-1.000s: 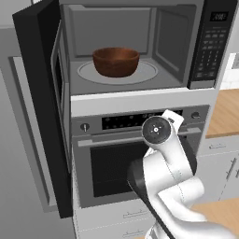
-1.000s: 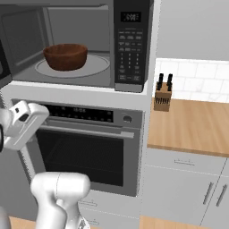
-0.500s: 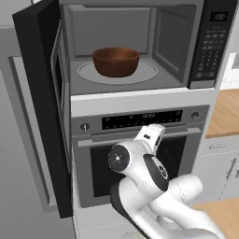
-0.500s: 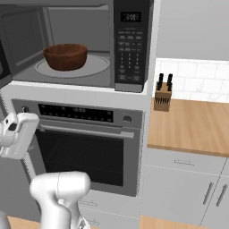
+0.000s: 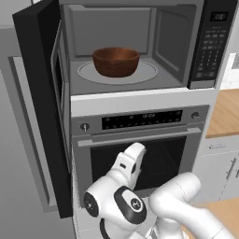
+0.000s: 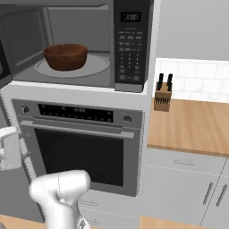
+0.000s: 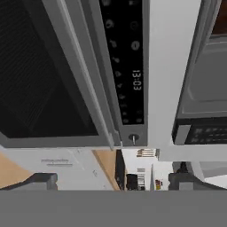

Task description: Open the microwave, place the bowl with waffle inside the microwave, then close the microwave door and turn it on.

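The microwave [image 5: 140,88] stands open, its black microwave door [image 5: 37,107] swung out to the left. The reddish-brown bowl [image 5: 115,61] sits on the pale turntable [image 5: 149,72] inside the cavity, and the same bowl [image 6: 65,56] is in the right base view. I cannot make out a waffle in it. My gripper [image 5: 135,151] hangs low in front of the oven, well below the bowl and apart from the door. In the hand view my gripper [image 7: 113,181] is open with nothing between its fingertips [image 7: 40,181].
A steel-fronted oven [image 6: 80,152] with a horizontal handle and knobs fills the space under the microwave. A wooden counter [image 6: 192,125] with a knife block [image 6: 162,94] lies to the right, over grey cabinets [image 6: 188,188]. The black keypad strip [image 6: 129,49] is on the microwave's right.
My arm has dropped and swung left, carrying the hand from the oven's control panel down in front of the oven window. Bowl and door have not moved.
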